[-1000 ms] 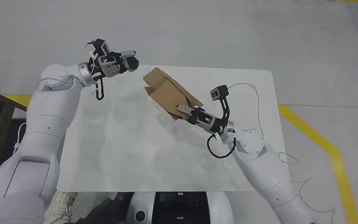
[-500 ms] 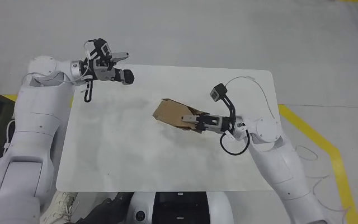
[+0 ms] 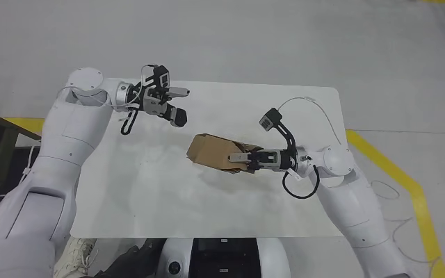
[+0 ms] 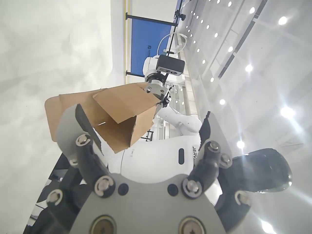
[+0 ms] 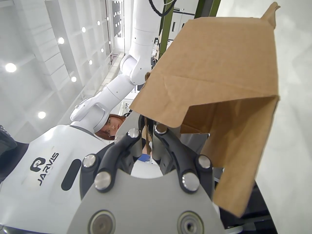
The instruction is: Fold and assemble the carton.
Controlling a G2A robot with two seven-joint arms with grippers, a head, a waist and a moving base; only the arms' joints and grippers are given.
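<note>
Saw a white tabletop (image 3: 139, 201) and, over its middle, the brown carton (image 3: 208, 149), part-opened into a squat sleeve with flaps (image 5: 243, 147) unfolded. Could not make out contact between its far end and the surface. Judged it light, thin cardboard: stiff across each panel, hinging readily at the creases, easily dented by a hard pinch, not slippery. Judged the best hold to be a panel edge or flap close to a crease, with a second hold on the opposite wall to square it. Found the right end effector (image 3: 238, 158) closed narrowly on one flap edge. Found the left end effector (image 3: 182, 105) spread wide, holding nothing, apart from the carton toward the tabletop's far left.
</note>
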